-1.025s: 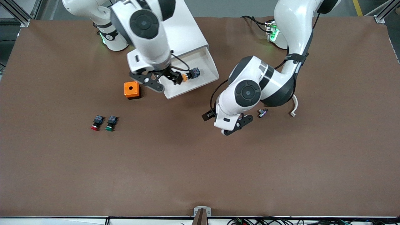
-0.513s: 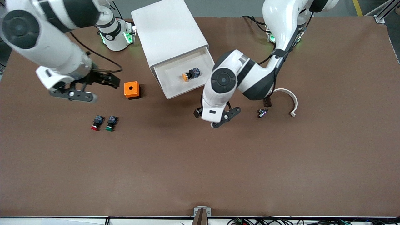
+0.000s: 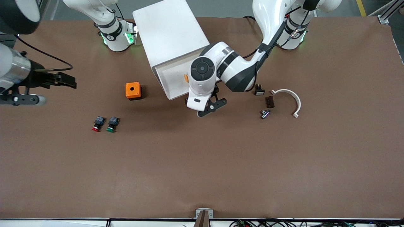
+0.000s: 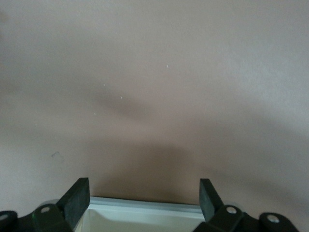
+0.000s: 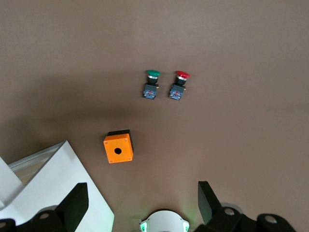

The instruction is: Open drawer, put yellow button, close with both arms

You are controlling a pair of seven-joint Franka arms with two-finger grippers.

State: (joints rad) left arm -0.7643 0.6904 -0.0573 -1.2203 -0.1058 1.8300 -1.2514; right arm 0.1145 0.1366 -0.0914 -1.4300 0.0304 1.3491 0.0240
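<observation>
Top white tray drawer (image 3: 172, 78): pulled out, awaiting push.
Yellow-capped push-button (image 3: 186, 78): inside drawer, mostly hidden.
Left tool (image 3: 210, 106): open, empty, above drawer front.
Right tool (image 3: 41, 90): open, empty, waiting over desk's (image 3: 202, 164) end.

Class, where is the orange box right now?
In the front view, the orange box sits on the table beside the open drawer, toward the right arm's end.

Cabinet (image 3: 170, 34) near arm bases. Drawer (image 3: 170, 78) projects from cabinet front at 6 o'clock, toward front camera; yellow button (image 3: 186, 77) in drawer. Box (image 3: 133, 90) beside drawer, toward right arm's end. Two buttons (image 3: 104, 124) side by side, nearer front camera than box.
</observation>
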